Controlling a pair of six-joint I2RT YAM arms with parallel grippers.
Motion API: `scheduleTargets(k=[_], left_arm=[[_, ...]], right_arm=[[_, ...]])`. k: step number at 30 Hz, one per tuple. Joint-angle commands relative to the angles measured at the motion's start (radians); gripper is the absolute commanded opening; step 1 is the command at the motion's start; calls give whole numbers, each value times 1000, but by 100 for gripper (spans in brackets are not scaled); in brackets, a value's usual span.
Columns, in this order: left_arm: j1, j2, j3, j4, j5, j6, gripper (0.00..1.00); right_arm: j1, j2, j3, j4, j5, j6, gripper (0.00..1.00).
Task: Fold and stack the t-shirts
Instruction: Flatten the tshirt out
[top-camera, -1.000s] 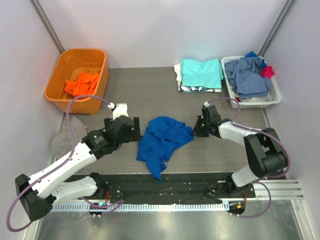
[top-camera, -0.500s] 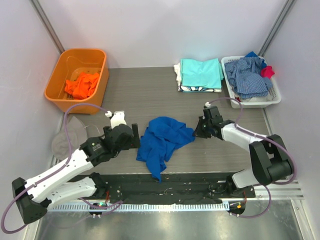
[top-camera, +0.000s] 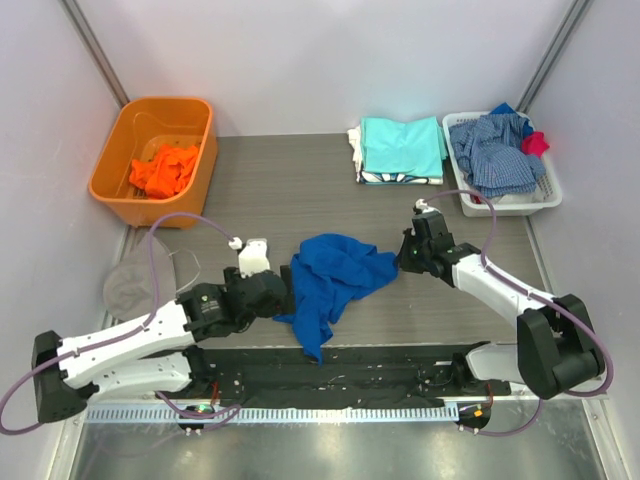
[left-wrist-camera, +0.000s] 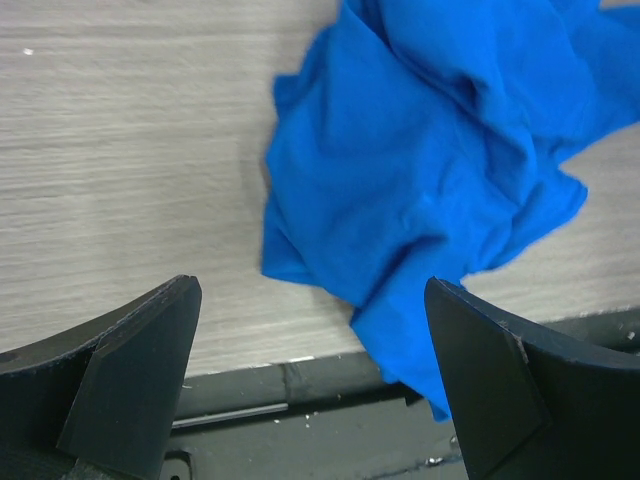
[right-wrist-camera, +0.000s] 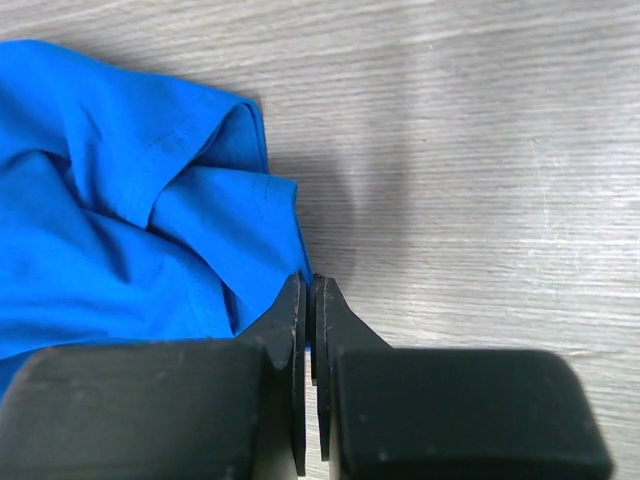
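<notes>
The grey table (top-camera: 290, 190) carries a blue t-shirt (top-camera: 335, 275), folded stack (top-camera: 402, 148), orange bin (top-camera: 150, 213), basket (top-camera: 505, 206).

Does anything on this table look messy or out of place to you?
Yes: the royal blue t-shirt lies crumpled in the middle of the table. One end trails over the near edge onto the black strip, unlike the neatly folded stack topped in aqua at the back. Nothing looks spilled or broken.

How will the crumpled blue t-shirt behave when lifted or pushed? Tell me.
Probably floppy: the blue t-shirt lies in soft crumpled folds, so it should drape from any lifted point. Likely light: the right gripper pinches only a thin edge. Pushed, it would probably bunch up rather than slide.
</notes>
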Motion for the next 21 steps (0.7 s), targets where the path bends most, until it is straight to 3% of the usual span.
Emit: scheduleTargets(k=[1,9,21], left_arm=[[-118,45,10,-20,-102,-130,100],[-294,163,47,-87,-188,-285,100],[-328,182,21,-49,-189,-324,100]], right_arm=[[4,21,36,-23,-27,-9,1],[9,58,27,-11,-58,-12,1],[11,48,16,-26,-44,-17,1]])
